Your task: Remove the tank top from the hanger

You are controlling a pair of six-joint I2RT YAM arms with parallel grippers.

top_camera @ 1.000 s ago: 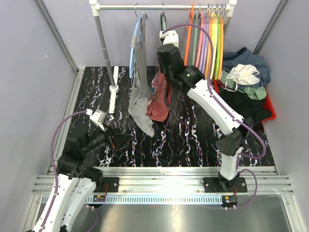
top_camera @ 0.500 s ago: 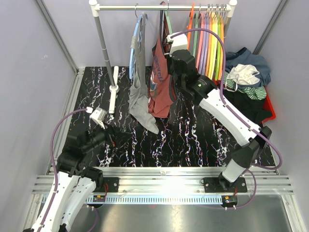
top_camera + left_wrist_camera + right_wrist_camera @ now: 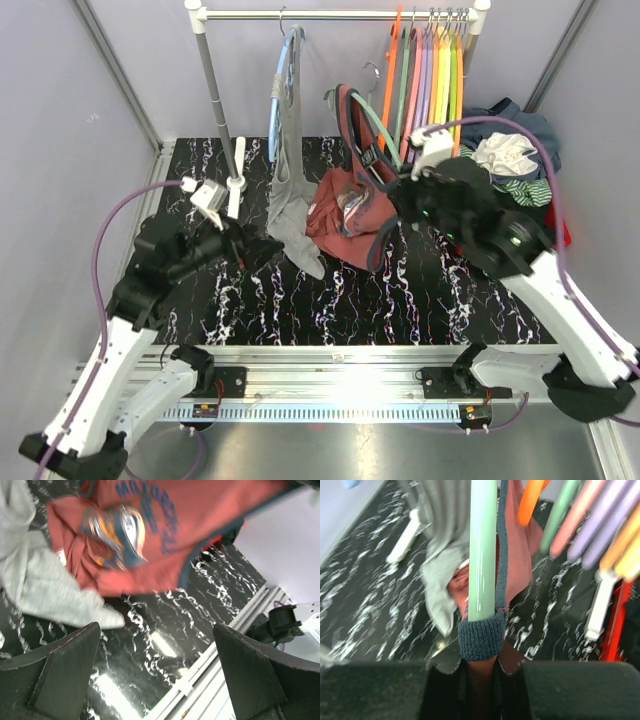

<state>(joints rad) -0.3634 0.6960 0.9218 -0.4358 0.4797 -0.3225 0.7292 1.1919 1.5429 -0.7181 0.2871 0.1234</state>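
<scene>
The red tank top (image 3: 340, 215) with blue trim and blue print hangs on a pale green hanger (image 3: 362, 125), which is off the rail and tilted above the mat. My right gripper (image 3: 393, 192) is shut on the hanger's lower end. In the right wrist view the green hanger (image 3: 482, 550) and the knit blue strap (image 3: 481, 637) run into the right gripper (image 3: 481, 667). My left gripper (image 3: 258, 255) is open, left of the garment and apart from it. In the left wrist view the tank top (image 3: 165, 525) hangs beyond the open left gripper (image 3: 157, 675), with nothing between the fingers (image 3: 65, 665).
A grey garment (image 3: 290, 190) on a blue hanger (image 3: 285, 70) hangs from the rail (image 3: 300, 15), touching the tank top's left side. Several coloured hangers (image 3: 425, 70) hang at the right. A clothes pile (image 3: 510, 170) lies far right. The rack pole (image 3: 215, 100) stands at the left.
The right arm has lifted the hanger with the tank top off the rail and drawn it down and toward the front right. The left arm has risen and swung right toward the garments.
</scene>
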